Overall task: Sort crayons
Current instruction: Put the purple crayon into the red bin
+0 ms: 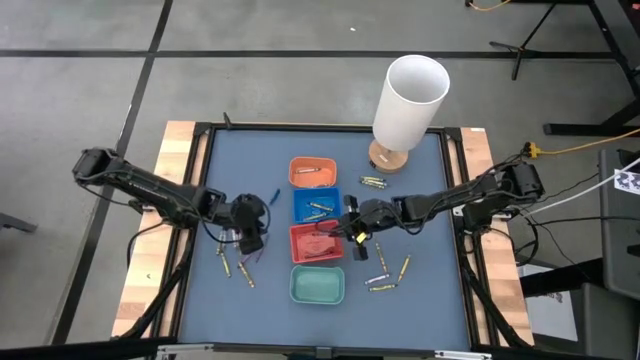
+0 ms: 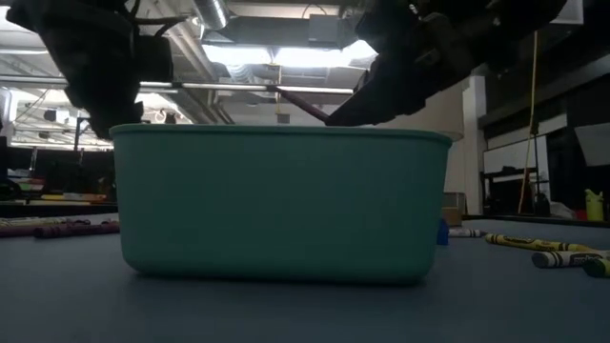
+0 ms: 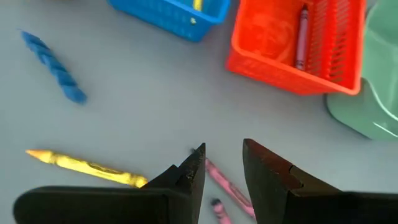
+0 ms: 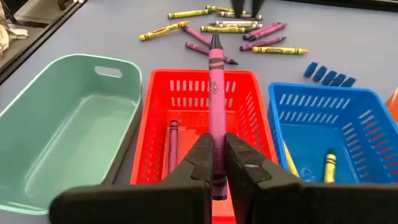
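The right gripper (image 4: pixel 217 163) clamps a purple crayon (image 4: pixel 214 99) above the red tray (image 4: pixel 144 130), its tip pointing straight ahead along the fingers, while the left gripper (image 3: pixel 222 171) hovers with jaws parted over loose crayons.

No legible text, brand, number or sign anywhere. Paper wrapper on the purple wax crayon (image 4: pixel 214 106) clamped in the right gripper (image 4: pixel 219 163): dark oval label marks visible, lettering unreadable. Wrappers on the yellow wax crayons (image 4: pixel 216 20) lying loose on the blue-grey table top (image 4: pixel 93 34): dark bands only, no words made out. White tall paper cylinder (image 1: pixel 409 101): plain surface. Small black-and-white patterned tag (image 1: pixel 628 181) at table's far right: pattern only, unreadable.
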